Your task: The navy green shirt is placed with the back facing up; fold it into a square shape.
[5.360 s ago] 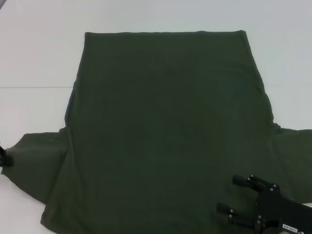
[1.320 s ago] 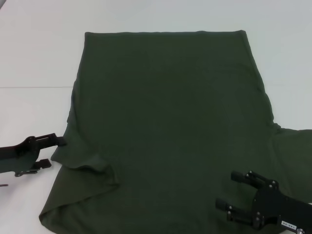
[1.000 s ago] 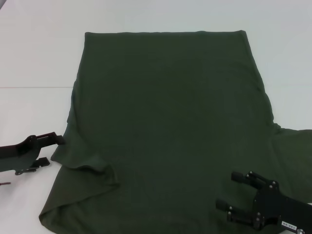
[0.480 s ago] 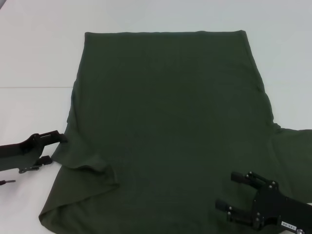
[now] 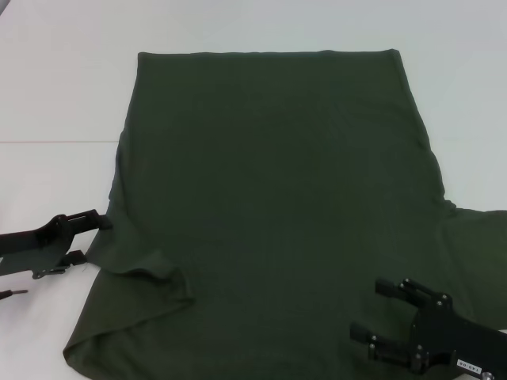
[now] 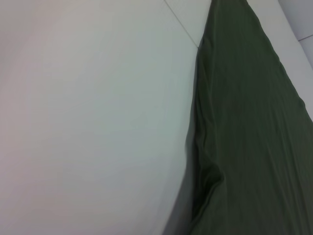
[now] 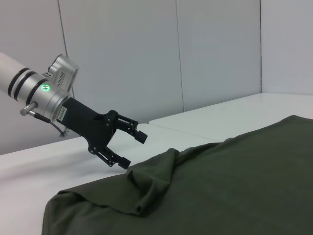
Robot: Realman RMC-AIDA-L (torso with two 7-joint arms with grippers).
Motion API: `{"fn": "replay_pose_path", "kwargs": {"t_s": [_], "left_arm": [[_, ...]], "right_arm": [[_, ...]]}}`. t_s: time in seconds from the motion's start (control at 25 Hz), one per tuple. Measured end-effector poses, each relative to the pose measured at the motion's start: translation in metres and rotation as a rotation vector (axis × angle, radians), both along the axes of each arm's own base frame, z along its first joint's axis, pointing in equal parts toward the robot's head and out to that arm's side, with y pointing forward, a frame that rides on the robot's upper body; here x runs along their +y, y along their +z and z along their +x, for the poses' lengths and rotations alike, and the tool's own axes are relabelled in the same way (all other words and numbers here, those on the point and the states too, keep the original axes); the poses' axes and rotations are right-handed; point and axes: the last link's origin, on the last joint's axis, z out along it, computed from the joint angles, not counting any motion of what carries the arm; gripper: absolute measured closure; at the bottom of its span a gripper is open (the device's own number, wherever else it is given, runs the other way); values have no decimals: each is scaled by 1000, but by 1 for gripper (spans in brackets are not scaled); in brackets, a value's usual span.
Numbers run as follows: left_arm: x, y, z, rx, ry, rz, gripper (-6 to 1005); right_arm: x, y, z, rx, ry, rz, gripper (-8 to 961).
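**Big green shirt on the white table, one claw on each side**

On the left side, the left gripper (image 5: pixel 89 239) sits low by the edge of the shirt. Its two black fingers are spread apart, and there is nothing between them. The top finger tip is right at the shirt's left edge. From the right wrist view, the left gripper (image 7: pixel 131 149) hangs just above the table, with its fingers wide and empty, close to a bump of cloth.

The navy green shirt (image 5: pixel 273 198) lies flat on the white table (image 5: pixel 55 87) and fills the middle of it. Its straight far edge is at the back. The left sleeve is folded in on top of the body, making a bumpy fold (image 5: pixel 154 273) near the front left corner. The left wrist view shows only the long shirt edge (image 6: pixel 244 127) lying on the table.

On the right, the other sleeve (image 5: pixel 479 237) sticks out flat. The right gripper (image 5: pixel 379 313) is over the front right part of the shirt. Its fingers are open too and hold nothing.
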Motion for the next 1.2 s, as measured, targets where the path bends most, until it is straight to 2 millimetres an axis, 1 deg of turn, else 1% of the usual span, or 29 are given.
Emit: {"fn": "replay_pose_path", "kwargs": {"t_s": [0.24,1.2], "left_arm": [[1,2,-2,10,10,16,115],[4,0,0,30,-3,8,115]], "right_arm": [[0,0,1,-2,-3,1,69],[-1,0,0,1,-2,-1,69]]}}
